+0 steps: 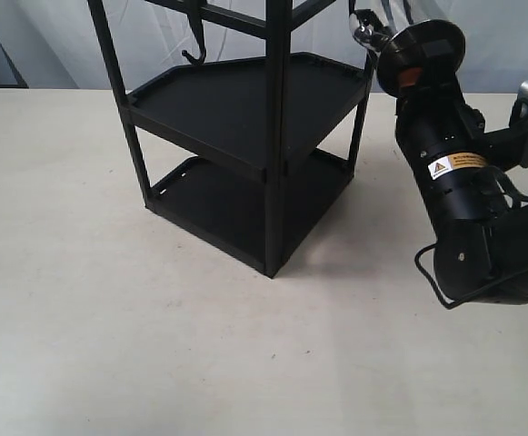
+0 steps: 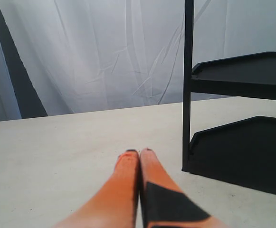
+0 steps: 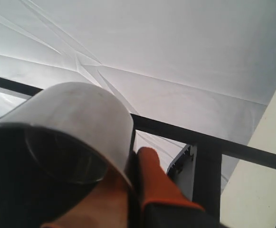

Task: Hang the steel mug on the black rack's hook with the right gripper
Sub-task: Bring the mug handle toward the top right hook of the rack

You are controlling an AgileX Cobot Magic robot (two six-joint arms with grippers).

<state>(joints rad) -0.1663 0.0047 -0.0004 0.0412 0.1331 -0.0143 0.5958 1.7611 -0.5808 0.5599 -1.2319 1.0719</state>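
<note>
The black rack (image 1: 277,136) stands at the back middle of the table, with two tray shelves. A J-shaped hook (image 1: 194,47) hangs from its top crossbar on the left side. My right gripper (image 1: 365,25) is raised beside the rack's top right corner, and a shiny bit of the steel mug (image 1: 364,37) shows there. In the right wrist view the steel mug (image 3: 85,116) fills the lower left, mouth toward the camera. The right gripper (image 3: 135,159) is shut on its wall, close to a rack crossbar (image 3: 195,137). My left gripper (image 2: 138,152) is shut and empty, raised over the table beside the rack (image 2: 187,95).
The right arm's black body (image 1: 454,173) and its loose cable (image 1: 427,272) take up the right side of the table (image 1: 109,318). A white curtain (image 2: 104,57) hangs behind everything. A dark panel (image 2: 19,80) leans at the far left in the left wrist view.
</note>
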